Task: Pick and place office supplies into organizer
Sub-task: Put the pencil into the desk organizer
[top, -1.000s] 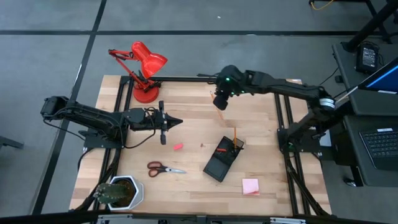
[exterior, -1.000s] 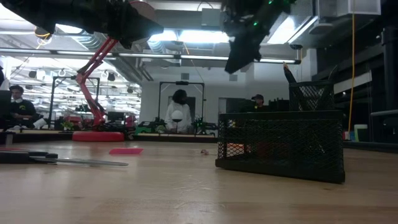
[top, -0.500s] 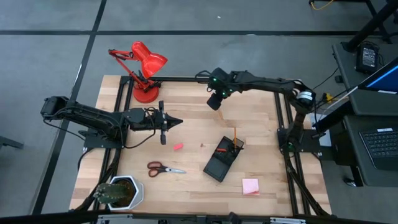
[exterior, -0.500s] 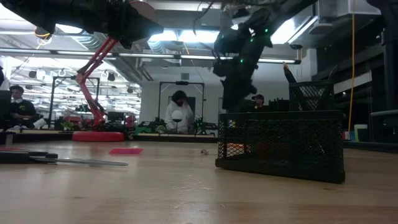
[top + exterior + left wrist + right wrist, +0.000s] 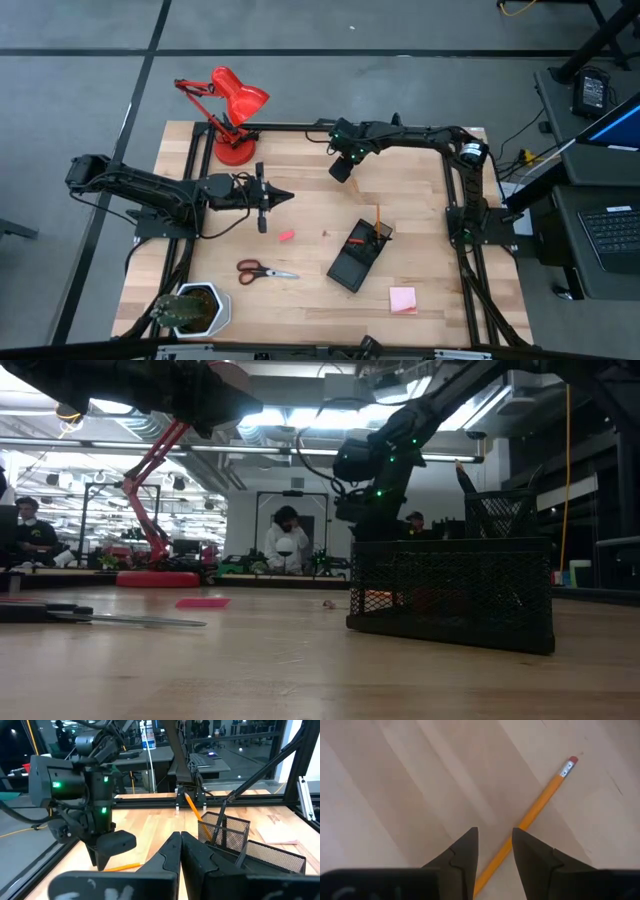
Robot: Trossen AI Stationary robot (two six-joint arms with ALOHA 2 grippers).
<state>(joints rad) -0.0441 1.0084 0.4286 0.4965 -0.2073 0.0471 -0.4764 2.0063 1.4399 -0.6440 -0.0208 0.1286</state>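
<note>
The right pincer point(image 5: 492, 851) hangs spread over a pencil point(image 5: 530, 817) lying near the counter's point(image 5: 310, 210) far edge. The left pincer point(image 5: 285, 196), pressed together and empty, waits mid-counter, and the organizer point(image 5: 358, 255) sits toward the near right.

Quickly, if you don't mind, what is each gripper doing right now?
Left gripper: shut, holding nothing, above the table's left side.
Right gripper: open, empty, a pencil lying on the table between its fingertips.
</note>
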